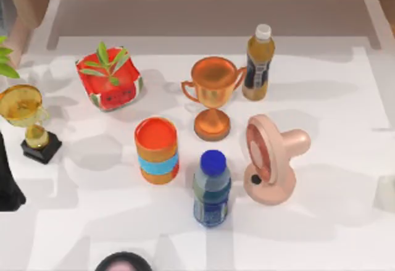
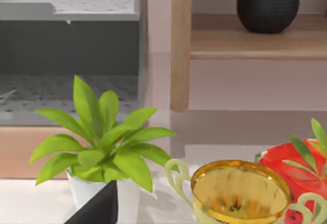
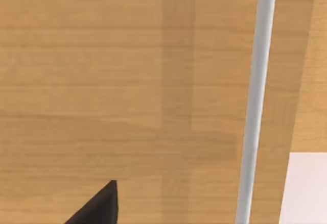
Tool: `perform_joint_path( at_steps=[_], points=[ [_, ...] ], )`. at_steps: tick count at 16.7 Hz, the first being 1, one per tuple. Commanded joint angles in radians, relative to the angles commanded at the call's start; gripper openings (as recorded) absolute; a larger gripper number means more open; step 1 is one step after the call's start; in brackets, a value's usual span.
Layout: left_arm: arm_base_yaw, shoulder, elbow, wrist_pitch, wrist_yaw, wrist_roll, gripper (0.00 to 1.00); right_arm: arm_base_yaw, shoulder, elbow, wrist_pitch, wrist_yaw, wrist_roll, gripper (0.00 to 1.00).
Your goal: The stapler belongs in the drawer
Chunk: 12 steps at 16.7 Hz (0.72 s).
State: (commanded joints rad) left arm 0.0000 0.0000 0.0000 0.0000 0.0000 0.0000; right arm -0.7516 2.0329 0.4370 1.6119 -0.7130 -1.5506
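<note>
Hands first: our left hand (image 2: 99, 208) shows as a dark wedge in its wrist view, and whether it is apart or together we cannot tell. Close before it stand a leafy green plant (image 2: 102, 137) in a white pot, the gold trophy (image 2: 240, 193) and the red watermelon planter (image 2: 294, 168). Farther off, a black round vase (image 2: 267, 4) sits on a wooden shelf (image 2: 255, 43).

Our right hand (image 3: 99, 206) is another dark wedge against a wooden panel (image 3: 127, 81) crossed by a pale grey bar (image 3: 255, 106); its state we cannot tell either.

From above, the left arm (image 1: 9, 178) sits at 8 o'clock on the worktop (image 1: 345, 221) edge, just beside the gold trophy at 9. The planter is at 10, a copper trophy (image 1: 213, 95) near the middle, an amber bottle (image 1: 258, 61) at 1, the pink fan (image 1: 271, 160) at 4, a blue-capped bottle (image 1: 212, 191) at 6 and an orange can (image 1: 157, 150) at 8. Where the stapler lies, we cannot tell.
</note>
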Motion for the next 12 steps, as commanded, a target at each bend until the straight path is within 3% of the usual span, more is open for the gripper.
perform_joint_path(
  at_steps=[10,12],
  points=[
    [0.0,0.0,0.0,0.0,0.0,0.0,1.0,0.063,0.028,0.076,-0.053,0.058,-0.002,1.0],
    [0.0,0.0,0.0,0.0,0.0,0.0,1.0,0.063,0.028,0.076,-0.053,0.058,-0.002,0.85]
  ],
)
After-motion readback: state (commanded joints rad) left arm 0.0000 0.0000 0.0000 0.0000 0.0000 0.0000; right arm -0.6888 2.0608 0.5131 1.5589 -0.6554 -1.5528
